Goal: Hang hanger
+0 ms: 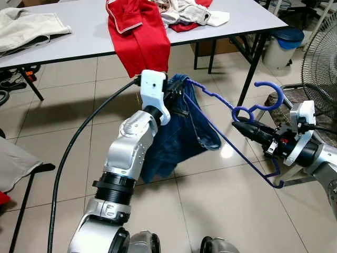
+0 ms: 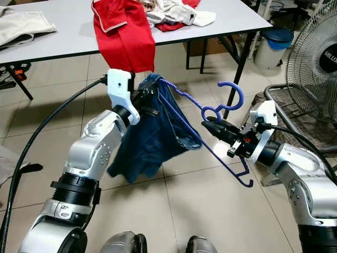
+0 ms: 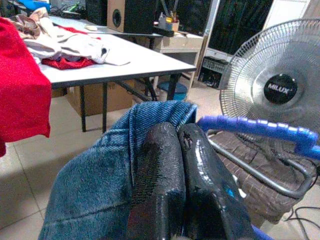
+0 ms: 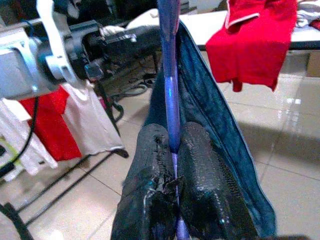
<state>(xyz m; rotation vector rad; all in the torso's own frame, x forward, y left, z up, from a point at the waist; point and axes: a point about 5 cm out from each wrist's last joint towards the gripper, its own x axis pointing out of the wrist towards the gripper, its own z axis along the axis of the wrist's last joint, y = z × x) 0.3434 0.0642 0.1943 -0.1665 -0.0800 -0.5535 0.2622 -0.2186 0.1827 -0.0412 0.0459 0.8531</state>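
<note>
A blue plastic hanger [image 1: 247, 110] is held in the air above the tiled floor, its hook pointing up. Dark blue jeans [image 1: 181, 132] hang from its left shoulder. My left gripper [image 1: 176, 95] is shut on the jeans' waistband at the hanger's left end; the denim [image 3: 95, 185] wraps around its fingers [image 3: 160, 185]. My right gripper [image 1: 238, 125] is shut on the hanger just below the hook, and its fingers [image 4: 200, 180] pinch the blue bar [image 4: 170, 85].
A grey table [image 1: 79, 37] stands behind with a red garment [image 1: 139, 37] draped over its edge and other clothes [image 1: 184, 13] piled on it. A standing fan [image 1: 321, 58] is at the right, with a blue-lidded bucket [image 1: 284, 45] beyond. A black cable [image 1: 79, 153] trails from my left arm.
</note>
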